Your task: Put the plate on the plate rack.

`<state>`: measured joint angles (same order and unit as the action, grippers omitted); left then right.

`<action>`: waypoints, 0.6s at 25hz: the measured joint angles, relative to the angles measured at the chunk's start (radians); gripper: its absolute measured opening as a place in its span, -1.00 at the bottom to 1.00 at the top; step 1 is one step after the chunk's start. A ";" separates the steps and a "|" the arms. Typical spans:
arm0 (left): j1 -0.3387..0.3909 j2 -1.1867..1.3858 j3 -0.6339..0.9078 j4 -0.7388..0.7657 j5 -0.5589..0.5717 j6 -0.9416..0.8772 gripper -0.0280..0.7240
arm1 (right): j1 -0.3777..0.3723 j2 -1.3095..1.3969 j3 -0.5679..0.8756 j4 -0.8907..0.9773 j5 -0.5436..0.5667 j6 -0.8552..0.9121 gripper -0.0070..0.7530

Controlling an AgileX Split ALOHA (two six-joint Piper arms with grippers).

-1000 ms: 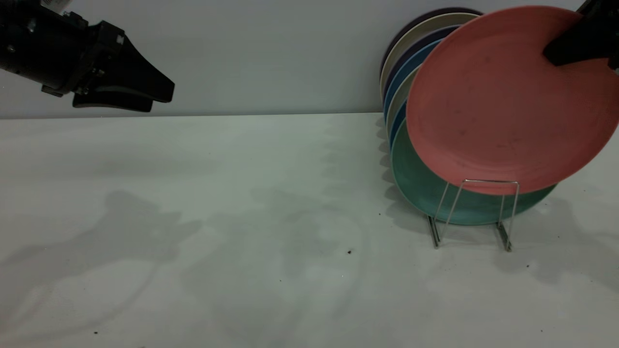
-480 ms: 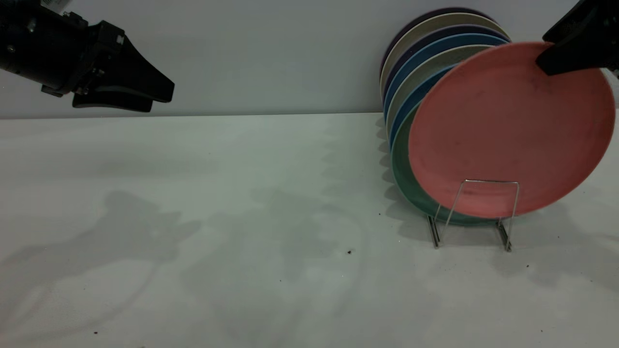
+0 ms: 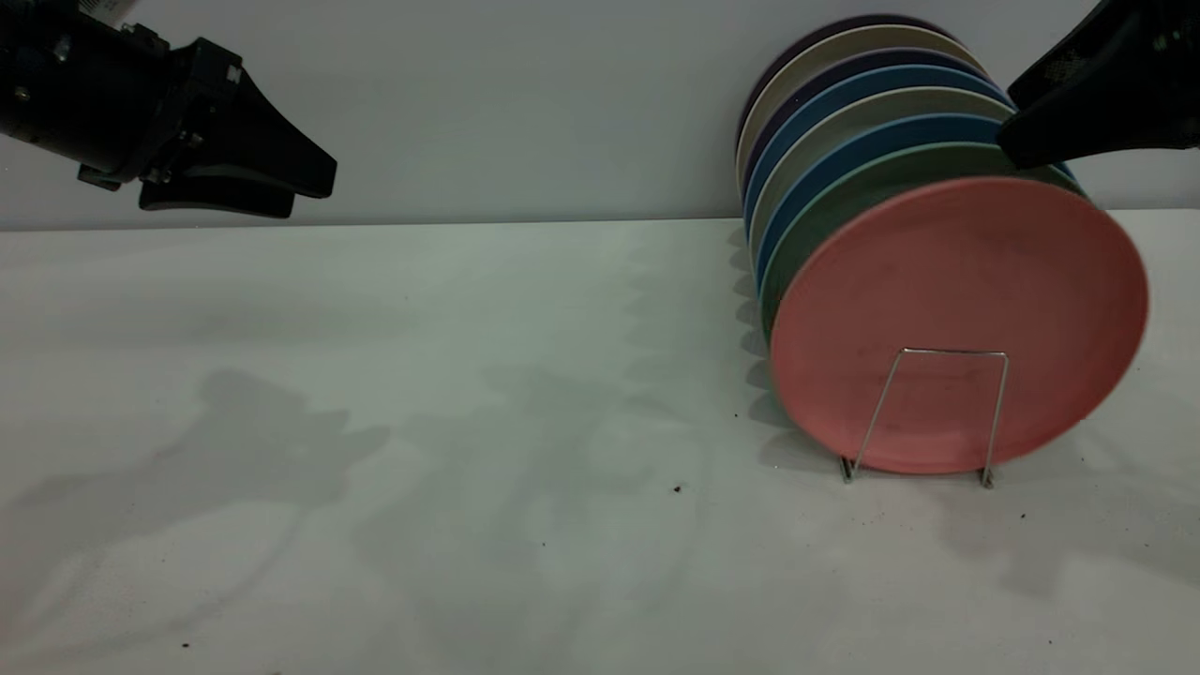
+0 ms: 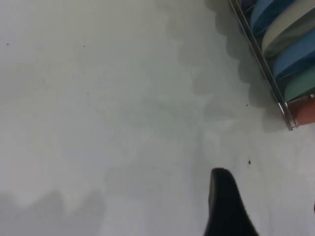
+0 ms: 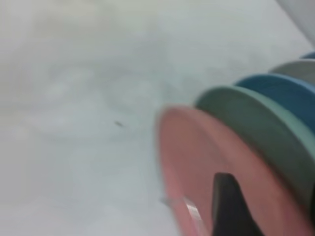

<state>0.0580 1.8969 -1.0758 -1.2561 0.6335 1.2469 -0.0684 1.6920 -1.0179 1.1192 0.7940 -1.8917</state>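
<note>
The salmon-pink plate (image 3: 947,281) stands upright at the front of the silver wire plate rack (image 3: 949,352), just behind the front loop and against the teal-green plate (image 3: 848,197). My right gripper (image 3: 1011,148) is open, hovering just above the plates' top edges at the upper right, holding nothing. In the right wrist view the pink plate (image 5: 184,157) lies below the gripper (image 5: 268,209), with a rack wire (image 5: 191,212) at its edge. My left gripper (image 3: 314,187) is open and empty, high at the far left. The left wrist view shows the rack's rail (image 4: 261,66) and a sliver of the pink plate (image 4: 306,111).
Several blue, grey and dark plates (image 3: 825,103) fill the rack behind the teal-green one, reaching back to the wall (image 3: 525,103). The white table (image 3: 422,422) carries a few small dark specks (image 3: 677,488).
The pink plate has dropped from a tilted, held position down into the rack and now stands upright. My right gripper has let go of it and sits just above. The left arm has not moved.
</note>
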 joint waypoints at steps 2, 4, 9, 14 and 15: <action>0.000 0.000 0.000 0.010 -0.006 -0.035 0.30 | -0.004 -0.005 0.000 0.014 0.024 0.197 0.08; 0.000 0.000 0.000 0.063 -0.020 -0.098 0.30 | -0.021 -0.023 0.000 0.003 0.039 0.443 0.08; 0.000 -0.030 0.000 0.405 -0.046 -0.398 0.30 | -0.049 -0.076 -0.001 -0.162 0.149 0.933 0.07; 0.000 -0.090 0.000 0.907 0.080 -0.894 0.30 | -0.049 -0.111 -0.001 -0.457 0.216 1.240 0.03; 0.000 -0.111 0.000 1.004 0.125 -0.967 0.30 | -0.049 -0.124 -0.001 -0.525 0.230 1.293 0.03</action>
<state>0.0580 1.7859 -1.0758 -0.2525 0.7584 0.2796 -0.1173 1.5679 -1.0187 0.5947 1.0237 -0.5990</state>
